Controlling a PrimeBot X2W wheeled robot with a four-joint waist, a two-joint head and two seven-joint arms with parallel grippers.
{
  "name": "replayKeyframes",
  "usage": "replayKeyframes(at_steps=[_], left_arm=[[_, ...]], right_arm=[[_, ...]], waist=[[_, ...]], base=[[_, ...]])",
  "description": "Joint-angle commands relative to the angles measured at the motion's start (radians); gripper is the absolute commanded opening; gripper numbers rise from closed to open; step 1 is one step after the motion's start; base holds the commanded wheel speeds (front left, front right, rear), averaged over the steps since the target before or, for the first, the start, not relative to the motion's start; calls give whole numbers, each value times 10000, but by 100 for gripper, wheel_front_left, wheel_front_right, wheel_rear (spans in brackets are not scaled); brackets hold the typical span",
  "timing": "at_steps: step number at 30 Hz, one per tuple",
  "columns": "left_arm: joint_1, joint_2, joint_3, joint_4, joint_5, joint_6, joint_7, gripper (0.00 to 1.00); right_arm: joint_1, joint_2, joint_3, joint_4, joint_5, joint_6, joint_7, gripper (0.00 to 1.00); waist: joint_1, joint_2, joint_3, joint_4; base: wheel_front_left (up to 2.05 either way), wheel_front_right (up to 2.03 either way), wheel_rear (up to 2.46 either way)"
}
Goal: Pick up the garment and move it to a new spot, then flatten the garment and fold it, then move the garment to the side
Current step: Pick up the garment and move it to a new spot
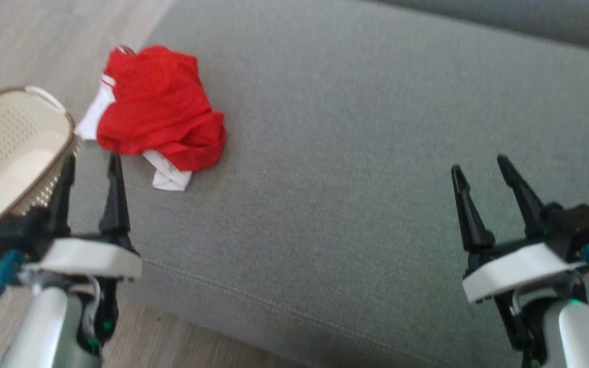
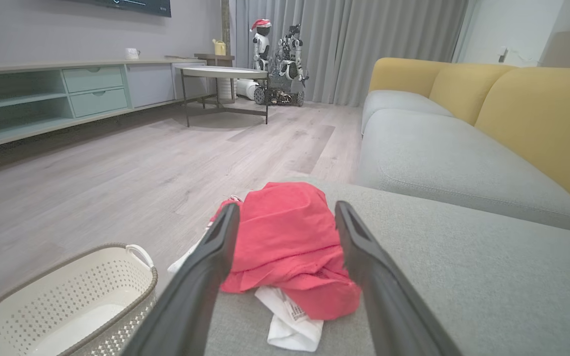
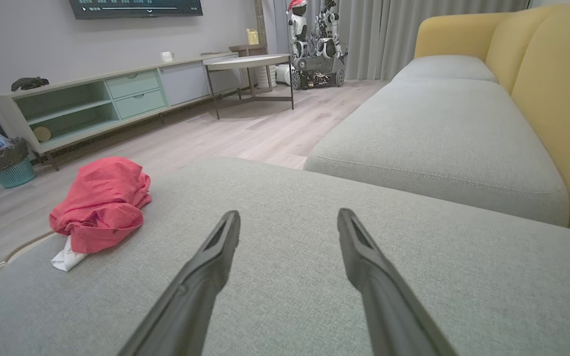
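Head view: crumpled red garment (image 1: 159, 105) on finely woven grey cushion (image 1: 376, 153)

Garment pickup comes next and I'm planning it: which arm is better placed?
Left. The left gripper is open just short of the red garment; the right gripper sits far across the cushion.

The left pincer (image 1: 92, 157) sits low on the robot's left, its two dark fingers spread wide and pointing forward. The right pincer (image 1: 479, 163), well apart on the other side, is equally wide, leaning slightly leftward.
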Motion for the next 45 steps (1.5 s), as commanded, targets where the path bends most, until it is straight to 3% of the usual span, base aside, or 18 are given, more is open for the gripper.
replayKeyframes(at_steps=[1, 6, 7, 13, 19, 24, 25, 26, 27, 32, 37, 45], left_arm=[[-601, 148, 478, -233, -41, -54, -119, 100], [-1982, -51, 939, 980, -354, -594, -197, 100], [-2641, -157, 1158, 1656, -510, -897, -202, 100], [-4585, -141, 1463, 4775, -726, -1760, -206, 100], [-6264, 11, 1390, 7954, -901, -2224, -207, 100], [-7065, 43, 1129, 9840, -1096, -2401, -86, 99], [-7153, 53, 1074, 10082, -1133, -2418, -86, 43], [-7221, 73, 1009, 10267, -1153, -2432, -94, 0], [-7260, 102, 945, 10408, -1166, -2441, -107, 0], [-7102, 343, 799, 10178, -1123, -2455, -196, 0], [-6033, 544, 1529, 8011, -719, -2316, -204, 0], [-3709, 49, 2436, 4625, 101, -1953, -207, 0]], right_arm=[[-471, -55, 287, -423, -86, -7, 44, 100], [-1056, -55, 425, -683, -423, -7, 286, 100], [-1269, -55, 521, -703, -503, -7, 313, 100], [-1753, -55, 744, -635, -610, -7, 296, 100], [-2016, -55, 814, -457, -542, -7, 166, 100], [-2093, -54, 792, -289, -424, -7, 40, 100], [-2097, -54, 783, -251, -396, -7, 15, 100], [-2099, -54, 776, -212, -365, -7, -17, 100], [-2095, -54, 766, -173, -329, -7, -56, 100], [-1975, -54, 570, -20, -150, -7, -294, 100], [-1651, -54, 280, 142, 57, -7, -525, 100], [-1082, -54, -65, 333, 331, -7, -731, 100]], waist=[[0, 0, 899, -425], [0, 0, 2016, -769], [0, 0, 2312, -900], [0, 0, 2893, -1272], [0, 0, 3158, -1489], [0, 0, 3145, -1552], [0, 0, 3116, -1559], [0, 0, 3073, -1570], [0, 0, 3012, -1582], [0, 0, 2538, -1600], [0, 0, 1808, -1571], [0, 0, 700, -1529]], base=[[0, 0, 0], [0, 0, 0], [0, 0, 0], [0, 0, 0], [0, 0, 0], [0, 0, 0], [0, 0, 0], [0, 0, 0], [0, 0, 0], [0, 0, 0], [0, 0, 0], [0, 0, 0]])
